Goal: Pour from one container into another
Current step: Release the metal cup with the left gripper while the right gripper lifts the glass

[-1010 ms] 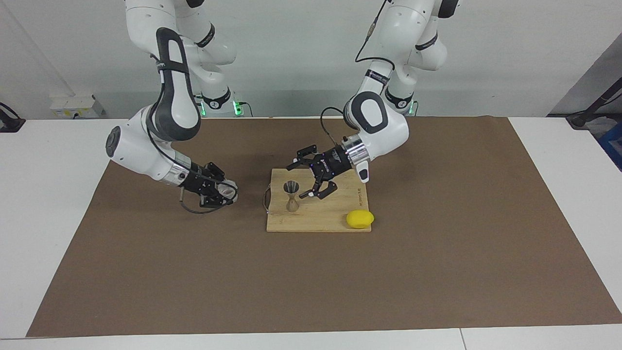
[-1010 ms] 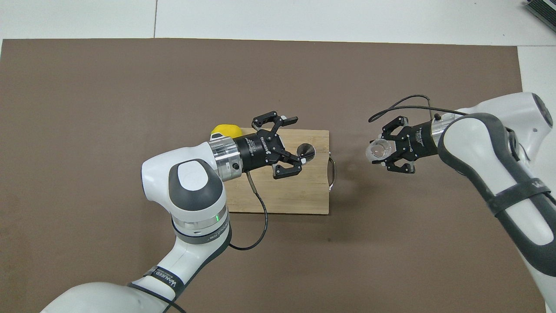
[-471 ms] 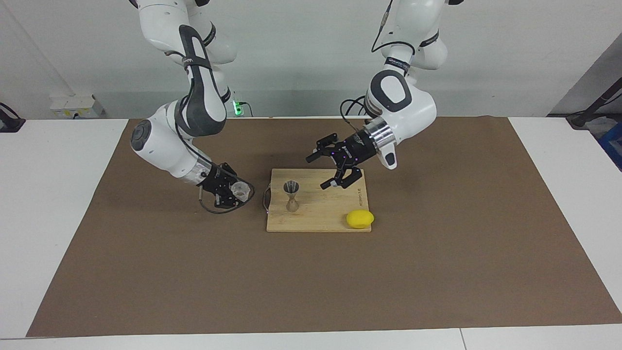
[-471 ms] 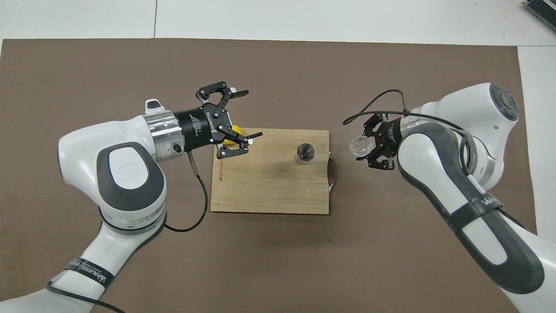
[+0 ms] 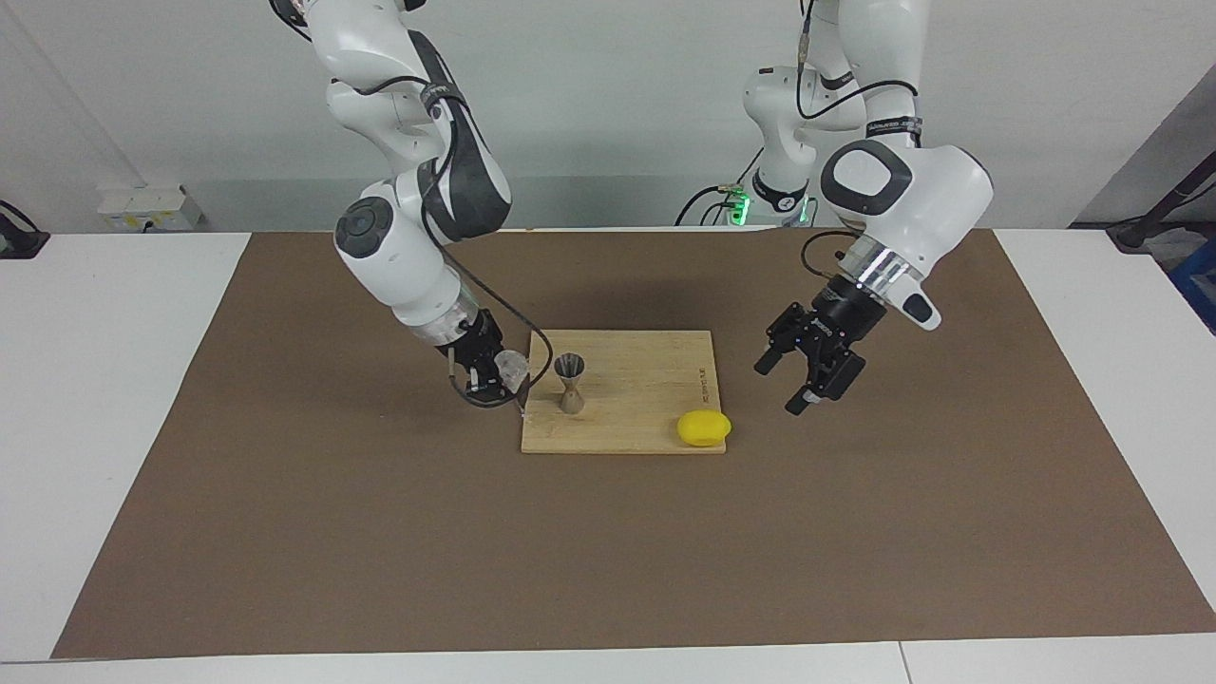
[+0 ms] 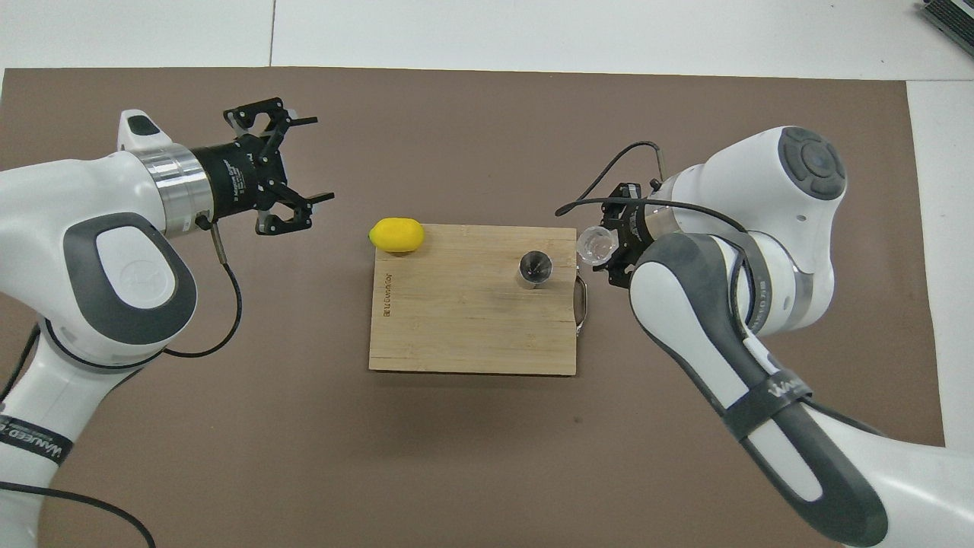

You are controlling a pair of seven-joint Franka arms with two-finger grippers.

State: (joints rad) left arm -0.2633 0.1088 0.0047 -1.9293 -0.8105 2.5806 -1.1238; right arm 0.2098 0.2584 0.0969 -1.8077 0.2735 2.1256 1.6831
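The right gripper [image 5: 494, 373] is gripping the clear ribbed cup [image 5: 511, 366], its jaws closed on the cup's sides, and is holding it in the air just beside the handle end of the wooden cutting board [image 5: 655, 361], at about the height of the metal jigger's [image 5: 570, 382] rim. The jigger is standing upright on the board near that same end, its open upper cone facing up. The step in hand looks like the approach before pouring: the cup is sitting close to the jigger but, in the overhead view, not yet over its mouth. The next move is calling for a short carry toward the jigger until the cup's lip is above the cone, then a slow wrist roll so the stream is landing inside that narrow opening; whether the cup is holding any liquid is hard to tell, since it is see-through and partly hidden by the fingers. The jigger is light and narrow-waisted, so a brush from the jaws could tip it. The left gripper [image 5: 809, 365] is hanging with its jaws open and empty over the brown mat [image 5: 285, 494] toward the left arm's end of the counter [image 5: 95, 380], clear of the board, still moving away from it. A yellow lemon [image 5: 704, 428] is lying at the board's corner farthest from the robots, well apart from the jigger and out of the pouring path.
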